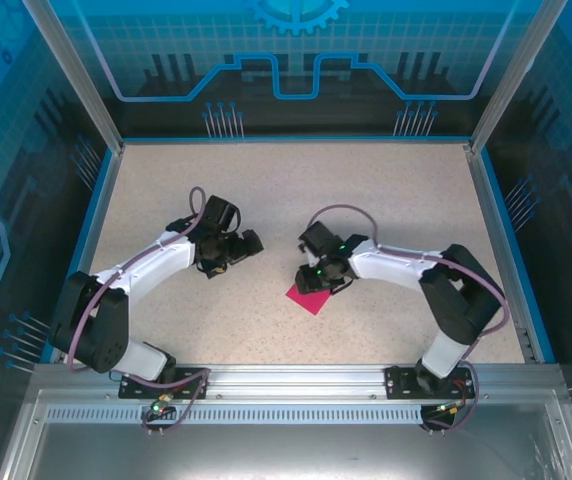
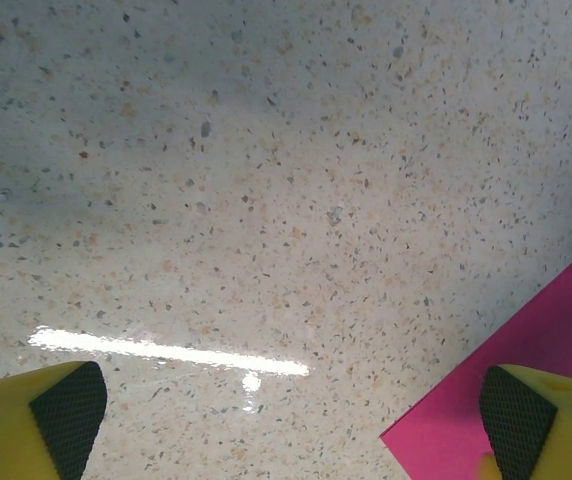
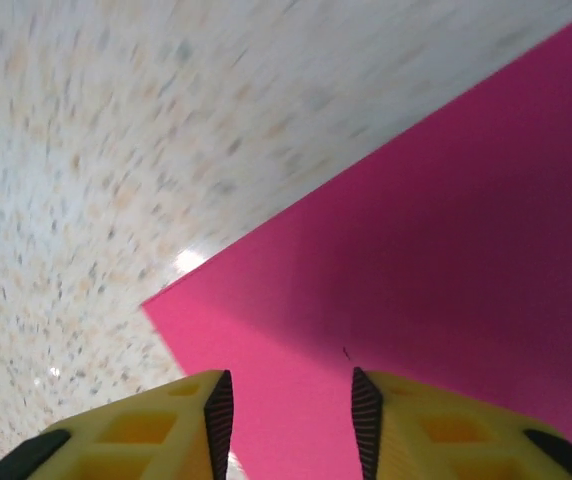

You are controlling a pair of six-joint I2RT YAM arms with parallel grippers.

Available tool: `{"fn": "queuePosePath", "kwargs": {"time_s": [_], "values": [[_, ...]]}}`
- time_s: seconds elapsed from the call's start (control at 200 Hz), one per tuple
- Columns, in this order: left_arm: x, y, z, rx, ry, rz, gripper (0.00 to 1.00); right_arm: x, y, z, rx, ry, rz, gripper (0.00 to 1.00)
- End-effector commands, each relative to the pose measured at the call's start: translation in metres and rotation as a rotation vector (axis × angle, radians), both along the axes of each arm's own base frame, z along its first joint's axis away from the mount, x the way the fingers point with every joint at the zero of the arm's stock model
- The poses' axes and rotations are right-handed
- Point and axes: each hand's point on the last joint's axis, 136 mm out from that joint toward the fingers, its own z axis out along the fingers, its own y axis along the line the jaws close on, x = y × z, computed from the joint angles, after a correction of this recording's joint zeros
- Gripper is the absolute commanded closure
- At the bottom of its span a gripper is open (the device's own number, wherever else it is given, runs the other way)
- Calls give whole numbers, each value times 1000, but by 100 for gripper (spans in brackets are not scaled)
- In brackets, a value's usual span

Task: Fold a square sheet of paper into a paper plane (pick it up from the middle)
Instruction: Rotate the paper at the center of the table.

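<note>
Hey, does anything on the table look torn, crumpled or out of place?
Nothing stands out. The pink sheet of paper lies flat on the speckled table, with clean edges and no visible tears; the right gripper hides part of it from above.

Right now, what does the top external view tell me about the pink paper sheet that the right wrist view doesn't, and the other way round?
Top external: both arms whole, the left gripper standing apart from the thin magenta-pink square sheet of paper, and the right gripper over the sheet, covering its far part. Right wrist: the yellow fingers with black pads, a narrow gap apart, close above the sheet, with one corner of it ahead to the left. Both: the sheet lying flat on the speckled beige table.
</note>
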Motion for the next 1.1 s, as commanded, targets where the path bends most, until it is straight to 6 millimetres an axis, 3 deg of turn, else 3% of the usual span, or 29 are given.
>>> {"fn": "queuePosePath", "kwargs": {"time_s": [0.0,0.155,0.265,0.445,0.565,0.665,0.79,0.9,1.095], "values": [[-1,-12,2,-56,20,-62,1,17,-37,0,-59,2,-234,54],[-3,-31,2,-144,39,-122,1,35,-71,-12,-127,12,-414,50],[-6,-41,2,-198,53,-149,1,48,-70,-17,-140,23,-415,49],[-15,-56,-1,-282,90,-194,2,59,-47,-35,-119,89,-354,52],[-26,-67,-4,-327,125,-223,5,63,-15,-42,-35,110,-251,54],[-36,-77,-8,-345,151,-244,8,72,5,-36,29,80,-176,57],[-45,-84,-16,-348,172,-244,10,85,10,-9,38,-2,-116,57],[-44,-78,-21,-328,180,-202,11,76,3,13,-38,-44,-86,53],[-29,-40,-26,-314,187,-53,7,21,8,16,-230,-39,18,42]]}}
